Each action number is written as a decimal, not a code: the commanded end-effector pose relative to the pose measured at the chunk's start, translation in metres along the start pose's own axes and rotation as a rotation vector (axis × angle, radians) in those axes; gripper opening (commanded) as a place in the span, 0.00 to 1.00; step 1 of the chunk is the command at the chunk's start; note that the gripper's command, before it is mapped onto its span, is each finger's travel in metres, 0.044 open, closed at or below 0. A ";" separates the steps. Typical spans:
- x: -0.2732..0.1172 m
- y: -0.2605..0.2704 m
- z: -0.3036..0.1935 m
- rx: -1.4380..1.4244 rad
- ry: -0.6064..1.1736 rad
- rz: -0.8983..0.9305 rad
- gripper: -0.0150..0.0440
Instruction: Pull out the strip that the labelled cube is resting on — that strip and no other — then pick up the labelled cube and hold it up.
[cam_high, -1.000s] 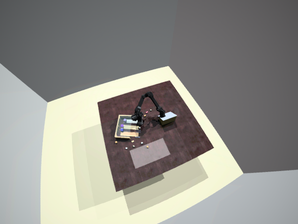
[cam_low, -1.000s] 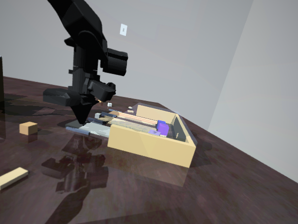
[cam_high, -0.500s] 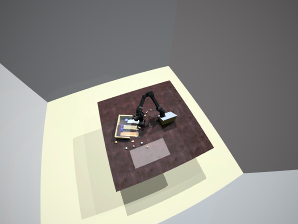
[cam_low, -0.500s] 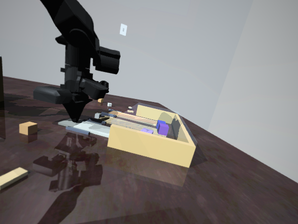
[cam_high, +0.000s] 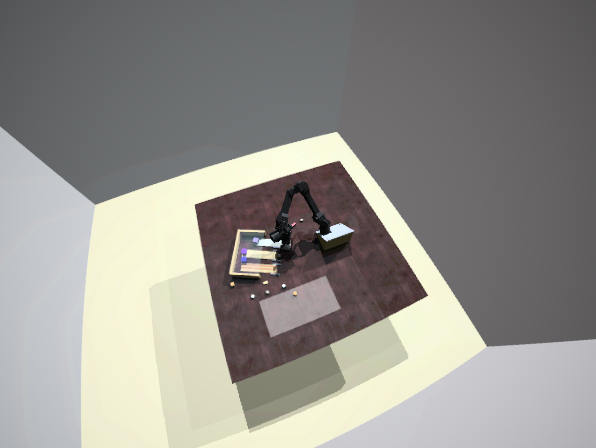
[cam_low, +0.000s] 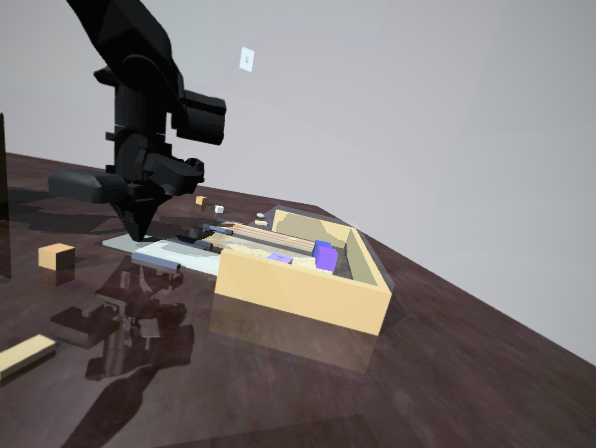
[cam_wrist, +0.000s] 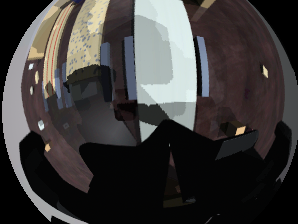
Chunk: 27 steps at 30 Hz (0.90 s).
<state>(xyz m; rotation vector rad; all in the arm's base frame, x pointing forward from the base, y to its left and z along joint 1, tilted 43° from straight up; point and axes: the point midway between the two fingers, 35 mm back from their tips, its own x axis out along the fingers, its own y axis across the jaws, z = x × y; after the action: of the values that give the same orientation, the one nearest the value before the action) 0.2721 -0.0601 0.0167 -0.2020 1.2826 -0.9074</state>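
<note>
The pale blue-white strip (cam_high: 270, 243) (cam_low: 192, 260) (cam_wrist: 186, 50) sticks out of the open side of the wooden tray (cam_high: 234, 255) (cam_low: 300, 295), between grey-blue rails. My gripper (cam_low: 139, 238) (cam_wrist: 166, 123) is shut and empty, its tips down at the top of this strip near its outer end. A lavender cube (cam_high: 255, 240) (cam_low: 280, 258) with a faint dark mark on top is at the strip's inner end; whether it still rests on it I cannot tell. A violet cube (cam_high: 244, 251) (cam_low: 326, 259) and a blue cube (cam_high: 243, 259) (cam_low: 321, 244) stand by the speckled strip (cam_high: 260, 254) (cam_wrist: 86, 40) and striped strip (cam_high: 257, 268) (cam_wrist: 54, 52).
An orange cube (cam_low: 56, 256) (cam_wrist: 240, 130) and a pale flat block (cam_low: 27, 356) (cam_wrist: 265, 71) lie outside the tray. Several small pieces lie beyond its far side. A box with a pale top (cam_high: 336, 239) is by the arm's base. A pale rectangle (cam_high: 300, 310) marks the table.
</note>
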 end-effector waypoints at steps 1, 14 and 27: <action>0.006 -0.002 -0.015 -0.013 0.029 -0.009 0.25; 0.005 -0.002 -0.035 -0.014 0.030 -0.009 0.25; 0.005 -0.002 -0.055 -0.015 0.031 -0.008 0.25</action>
<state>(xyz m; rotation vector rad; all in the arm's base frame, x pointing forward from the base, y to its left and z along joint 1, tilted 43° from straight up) 0.2370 -0.0449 0.0039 -0.2012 1.2831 -0.9039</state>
